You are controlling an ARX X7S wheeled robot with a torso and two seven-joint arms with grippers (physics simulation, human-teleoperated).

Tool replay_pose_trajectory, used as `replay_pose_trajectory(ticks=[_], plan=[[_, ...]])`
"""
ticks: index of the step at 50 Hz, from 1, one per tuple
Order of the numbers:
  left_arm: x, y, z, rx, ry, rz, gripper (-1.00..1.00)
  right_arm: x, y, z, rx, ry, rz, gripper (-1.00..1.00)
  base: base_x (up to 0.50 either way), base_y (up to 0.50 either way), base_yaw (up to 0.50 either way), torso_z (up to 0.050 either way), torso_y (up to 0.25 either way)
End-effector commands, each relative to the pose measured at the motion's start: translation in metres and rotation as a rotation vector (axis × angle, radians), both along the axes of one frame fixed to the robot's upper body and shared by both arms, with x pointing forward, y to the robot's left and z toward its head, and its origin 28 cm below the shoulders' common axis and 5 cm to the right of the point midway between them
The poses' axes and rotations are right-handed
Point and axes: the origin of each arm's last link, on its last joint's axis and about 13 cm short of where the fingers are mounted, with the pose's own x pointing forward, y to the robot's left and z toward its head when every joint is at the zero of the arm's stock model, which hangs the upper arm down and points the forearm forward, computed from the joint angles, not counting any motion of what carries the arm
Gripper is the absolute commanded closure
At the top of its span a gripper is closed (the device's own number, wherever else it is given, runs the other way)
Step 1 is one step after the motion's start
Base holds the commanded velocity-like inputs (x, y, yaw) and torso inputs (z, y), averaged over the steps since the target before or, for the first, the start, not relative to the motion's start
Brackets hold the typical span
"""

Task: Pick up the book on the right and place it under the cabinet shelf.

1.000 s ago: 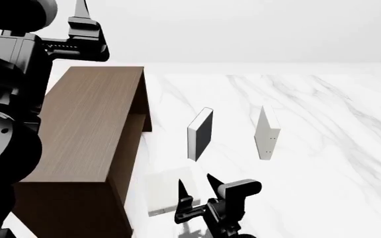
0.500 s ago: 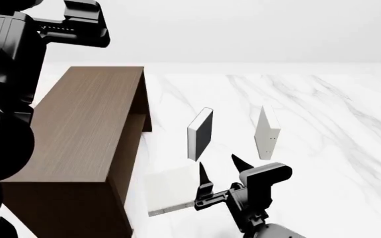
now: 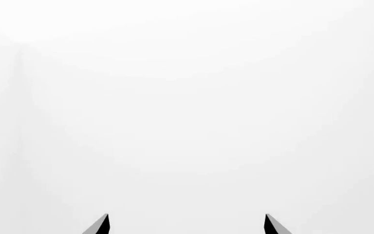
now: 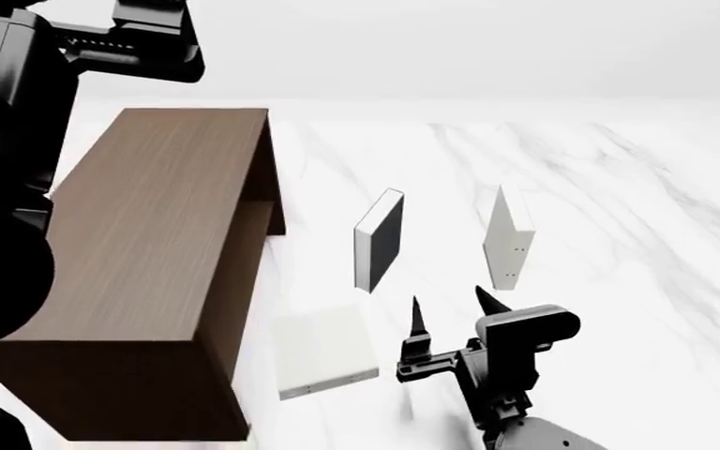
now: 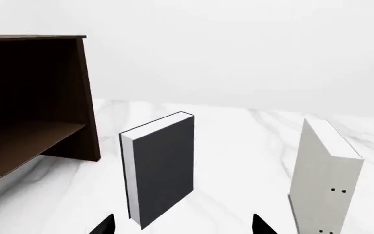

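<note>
A white marble tabletop [image 4: 610, 206] carries the dark wood cabinet shelf [image 4: 147, 253] at left, its open side toward the books. The black book [image 4: 378, 240] stands mid-table. Right of it, the pale book [image 4: 506, 240] stands upright, long axis vertical. Right gripper [image 4: 450, 314] hovers spread, empty; left gripper [image 3: 185, 225] likewise parted.

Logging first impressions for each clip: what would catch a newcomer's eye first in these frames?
Probably the tall dark brown cabinet at the left of the white marble table, its open side facing the books. Next, two books standing upright mid-table: a black-covered book and, to its right, the pale book with tiny dots. The open right gripper hovers just in front of them, beside another pale book lying flat.
</note>
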Motion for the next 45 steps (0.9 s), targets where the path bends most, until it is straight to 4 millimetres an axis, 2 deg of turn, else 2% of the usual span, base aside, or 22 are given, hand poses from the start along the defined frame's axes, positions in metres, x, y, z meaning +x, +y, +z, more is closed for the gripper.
replay_pose_trajectory(ticks=[1, 31, 45], plan=[[-0.002, 0.001, 0.001, -0.007, -0.003, 0.001, -1.0, 0.002, -0.004, 0.002, -0.007, -0.012, -0.031, -1.0, 0.0, 0.0, 0.0, -0.001, -0.113], [-0.011, 0.0, 0.012, -0.007, -0.039, -0.009, -1.0, 0.003, -0.004, 0.003, 0.01, -0.019, -0.025, -1.0, 0.0, 0.0, 0.0, -0.001, -0.102], [-0.014, 0.0, 0.014, -0.004, -0.047, -0.01, -1.0, 0.017, 0.0, -0.002, -0.051, -0.038, -0.006, -1.0, 0.0, 0.0, 0.0, -0.001, -0.102]])
